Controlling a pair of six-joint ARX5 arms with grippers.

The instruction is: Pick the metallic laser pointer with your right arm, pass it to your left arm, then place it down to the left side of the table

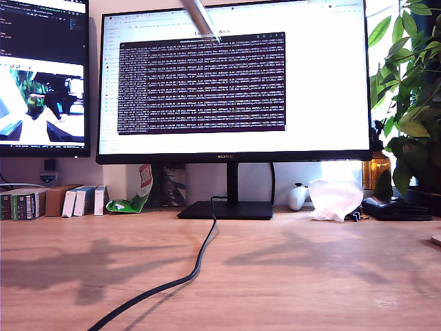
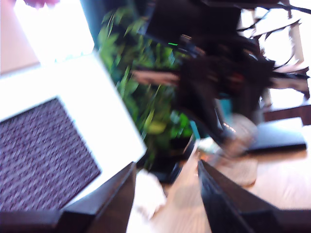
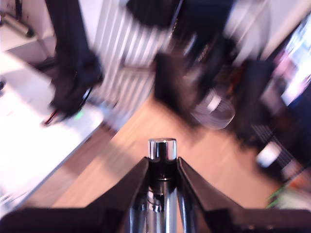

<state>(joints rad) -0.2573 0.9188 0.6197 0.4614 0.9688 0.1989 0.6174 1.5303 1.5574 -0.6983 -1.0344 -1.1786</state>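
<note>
Second wrist view shows the shiny silver metallic laser pointer [image 3: 162, 160] clamped between the two black fingers of our second gripper [image 3: 162, 167], its round end cap poking out past the tips, held in the air above the light-brown wooden table [image 3: 146, 160]. In the exterior view the same pointer [image 1: 201, 17] appears as a slanted silver bar at the top edge, in front of the big black-framed monitor [image 1: 234, 83].

Our first gripper [image 2: 165, 179] has its dark fingers apart with nothing between them; that picture is blurred, with a leafy green plant [image 2: 146, 97] and the other black arm [image 2: 218, 73] beyond.

On the table [image 1: 310, 276] a black cable [image 1: 193, 269] runs from the monitor stand toward the camera. The monitor bezel reads HUAWEI; its dark terminal text is too small for us to read. Small boxes [image 1: 76, 201] stand at the exterior view's left, crumpled white plastic [image 1: 335, 198] and a green houseplant [image 1: 410, 103] at its right. A second screen [image 1: 43, 76] hangs at the left.
</note>
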